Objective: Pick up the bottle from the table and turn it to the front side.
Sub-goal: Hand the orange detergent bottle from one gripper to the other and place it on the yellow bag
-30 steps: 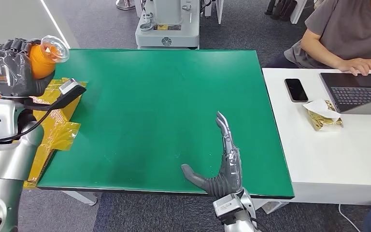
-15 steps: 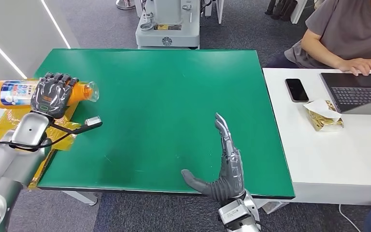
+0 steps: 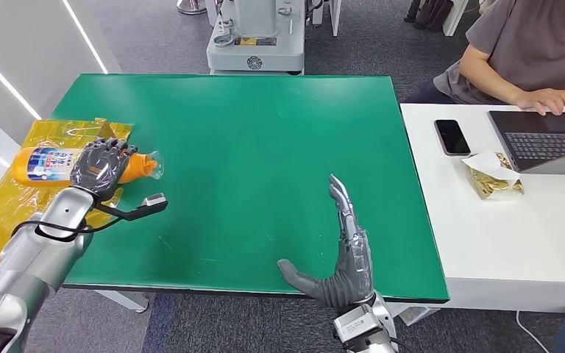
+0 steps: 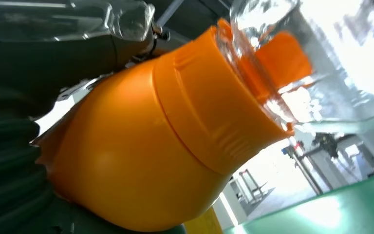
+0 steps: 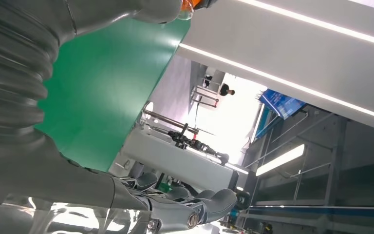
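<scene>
An orange bottle (image 3: 44,163) with a blue and white label and a clear cap lies on its side in my left hand (image 3: 100,167), low over the left edge of the green table (image 3: 250,147), cap pointing toward the table's middle. In the left wrist view the bottle's orange shoulder (image 4: 141,156) and its clear cap (image 4: 316,63) are very close, with the grey hand (image 4: 9,161) wrapped behind them. My right hand (image 3: 344,250) stands open on edge near the table's front edge, fingers straight and pointing away from me, holding nothing. In the right wrist view its fingers (image 5: 185,204) stretch out past the green top.
A box covered in yellow tape is under the bottle at the table's left edge. A white desk (image 3: 500,235) at the right carries a phone (image 3: 451,137), a gold packet (image 3: 491,176) and a laptop (image 3: 548,140), with a seated person (image 3: 530,51) typing.
My left arm has swung down from beside the camera with the bottle, turning it from cap-toward-me to lying sideways low over the yellow-taped box. The right hand has stayed put.
</scene>
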